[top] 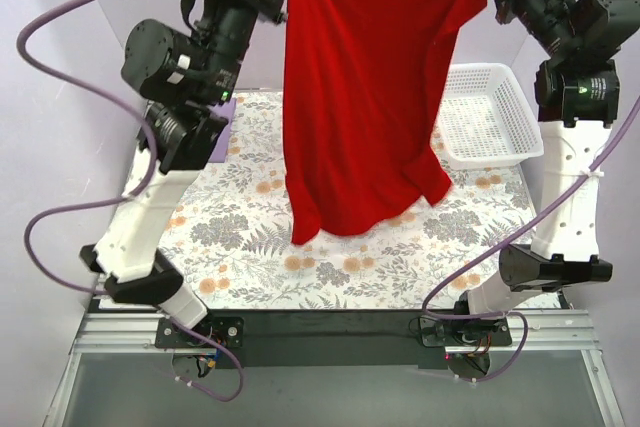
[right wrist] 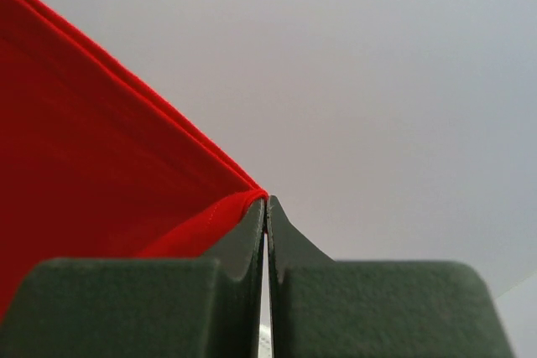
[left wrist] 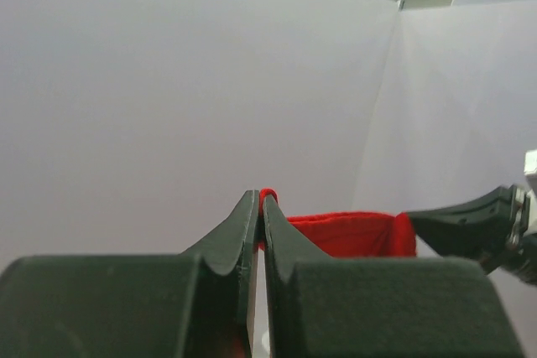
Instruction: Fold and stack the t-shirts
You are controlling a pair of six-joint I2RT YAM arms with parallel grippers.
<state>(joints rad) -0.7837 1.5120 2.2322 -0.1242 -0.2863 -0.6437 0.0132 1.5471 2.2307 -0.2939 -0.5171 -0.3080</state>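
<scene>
The left gripper and right gripper are each pinching a top corner of the red t-shirt, jaws closed tight on cloth, stretching its upper edge level high above the table. Its lower hem is hanging over the table's middle, and the white basket is sitting at the right edge.

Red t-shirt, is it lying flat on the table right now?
No, the red t-shirt hangs in the air, stretched between the left pincer and the right pincer, each shut on an upper corner.
</scene>
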